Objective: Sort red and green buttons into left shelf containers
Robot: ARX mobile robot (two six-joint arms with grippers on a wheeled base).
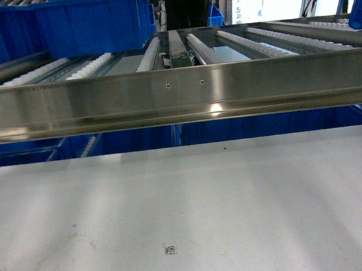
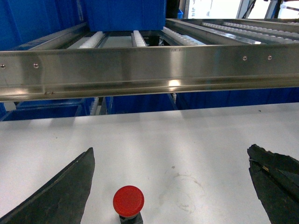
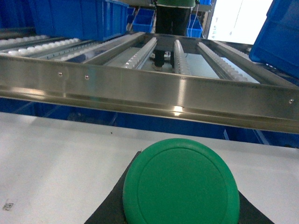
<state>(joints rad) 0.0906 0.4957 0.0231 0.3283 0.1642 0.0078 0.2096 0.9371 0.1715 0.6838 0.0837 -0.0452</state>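
Red button [image 2: 128, 201] sits upright on the white table [image 2: 196, 140], round cap up, between my wide-open left gripper [image 2: 177, 186] fingers.
Green button [image 3: 181, 183], cap toward the camera, looks clamped in my right gripper [image 3: 181, 212].

The red button [image 2: 128, 201] sits at six o'clock in the left wrist view, its dark body cut off by the bottom edge. The green button [image 3: 181, 182] hides the right fingers' [image 3: 110, 210] grip. The person [image 3: 174, 18] is headless at twelve o'clock.

Our head cam looks forward, slanting down over the white bench [image 1: 190, 219] at the steel rail [image 1: 176, 90]. Both wrist cams sit low and close, facing that same rail [image 2: 149, 70] [image 3: 149, 93].
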